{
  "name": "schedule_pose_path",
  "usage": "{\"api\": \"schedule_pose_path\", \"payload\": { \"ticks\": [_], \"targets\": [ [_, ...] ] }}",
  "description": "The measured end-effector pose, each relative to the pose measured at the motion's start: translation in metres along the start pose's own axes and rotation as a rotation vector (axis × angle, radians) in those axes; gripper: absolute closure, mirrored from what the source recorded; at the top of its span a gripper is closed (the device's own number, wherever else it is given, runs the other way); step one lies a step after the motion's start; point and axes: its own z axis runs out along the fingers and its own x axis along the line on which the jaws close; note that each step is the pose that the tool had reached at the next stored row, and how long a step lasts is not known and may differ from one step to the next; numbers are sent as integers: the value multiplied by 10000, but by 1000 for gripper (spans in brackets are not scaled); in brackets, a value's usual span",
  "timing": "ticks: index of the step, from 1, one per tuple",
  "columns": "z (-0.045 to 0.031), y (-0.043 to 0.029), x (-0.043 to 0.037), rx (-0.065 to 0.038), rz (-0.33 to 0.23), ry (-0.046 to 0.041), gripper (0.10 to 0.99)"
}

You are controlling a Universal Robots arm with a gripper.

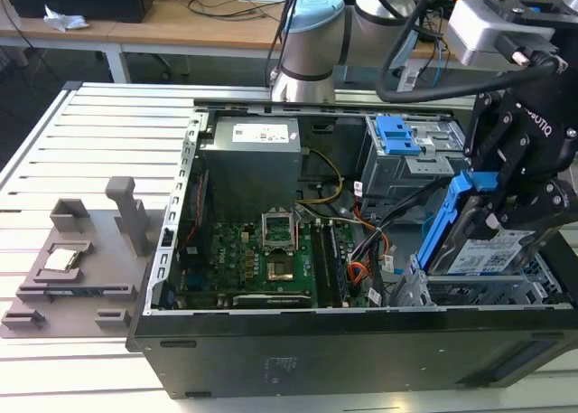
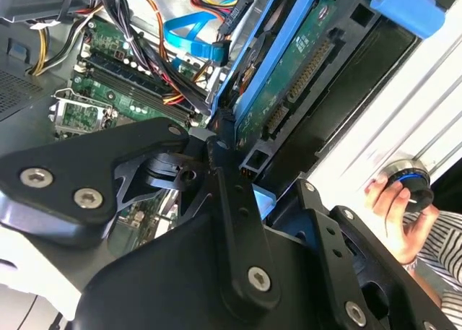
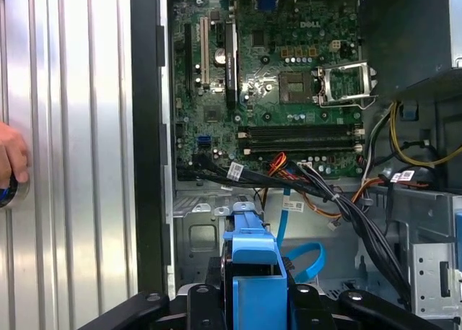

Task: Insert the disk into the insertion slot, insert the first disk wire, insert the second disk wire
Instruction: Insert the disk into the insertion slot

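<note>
Exterior view, L to R: grey plastic fixture plate [image 1: 68,268] lies on ribbed aluminium table [image 1: 99,133], apart from open black PC case [image 1: 316,359]. Inside, green motherboard [image 1: 253,259] sits below grey box-shaped power supply [image 1: 253,160]. Black cable bundle [image 1: 397,210] crowds the gap betw. board and drive bays. Flat silver disk [image 1: 488,250] w/ bright blue bracket is tilted, lower end down at the low silver perforated insertion slot [image 1: 452,293], not lying flat in it. Black gripper [image 1: 501,196] jaws clamp the bracket's upper end. Open room above the slot; case wall close on exterior view's right. In first wrist view a person's hand [image 3: 9,157] rests on the table, outside the case edge.
</note>
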Motion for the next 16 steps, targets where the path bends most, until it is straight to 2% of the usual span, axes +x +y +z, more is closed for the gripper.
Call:
{"api": "schedule_pose_path", "payload": {
  "ticks": [11, 13, 14, 16],
  "targets": [
    [78, -3, 0, 0, 0, 1, 722],
    [79, -2, 0, 0, 1, 1, 710],
    [80, -2, 0, 0, 1, -1, 647],
    [80, -2, 0, 0, 1, 1, 647]
  ]
}}
